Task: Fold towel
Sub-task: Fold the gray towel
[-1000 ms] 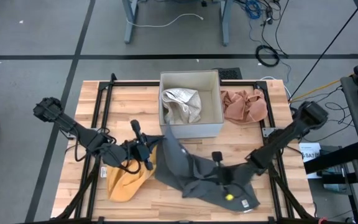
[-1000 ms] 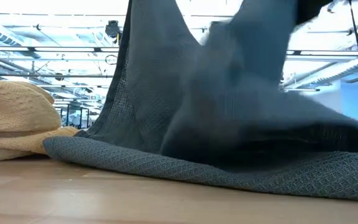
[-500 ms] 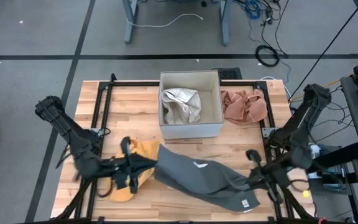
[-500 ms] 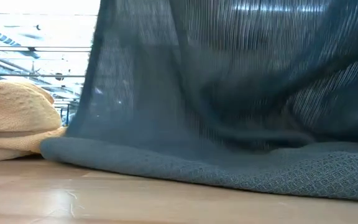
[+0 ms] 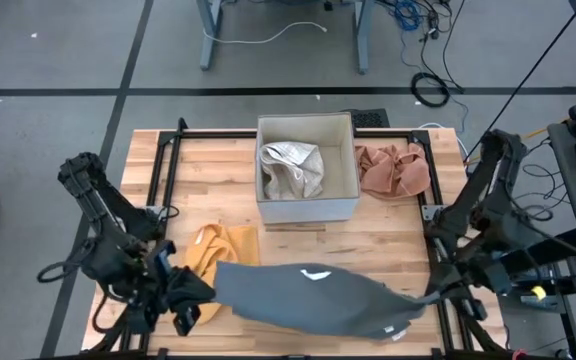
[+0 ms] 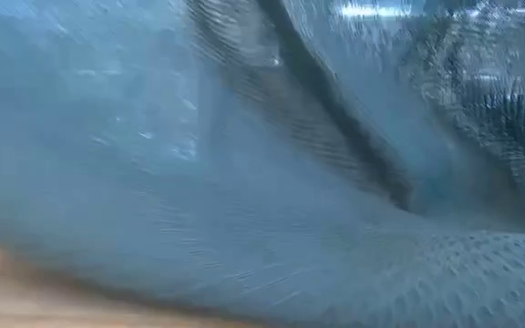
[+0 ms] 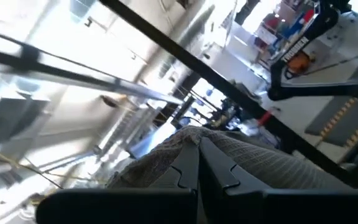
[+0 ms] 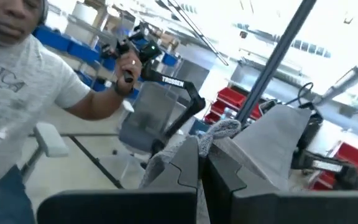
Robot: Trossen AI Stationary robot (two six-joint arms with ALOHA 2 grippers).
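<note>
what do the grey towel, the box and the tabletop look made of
Grey towel: soft woven cloth, matte; the low view shows a diamond waffle weave. Box: likely stiff fabric or card, off-white and matte; hard to tell. Tabletop: wood planks, light with visible grain and seams, smooth finish.

Overhead and table-level cameras share the grey towel [image 5: 308,298]

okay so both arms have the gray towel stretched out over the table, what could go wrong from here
The gray towel is pinched only at its ends by the left tool and right tool; a corner might slip free. Its left end hangs over the yellow cloth, which could get dragged or bundled into the fold.
</note>
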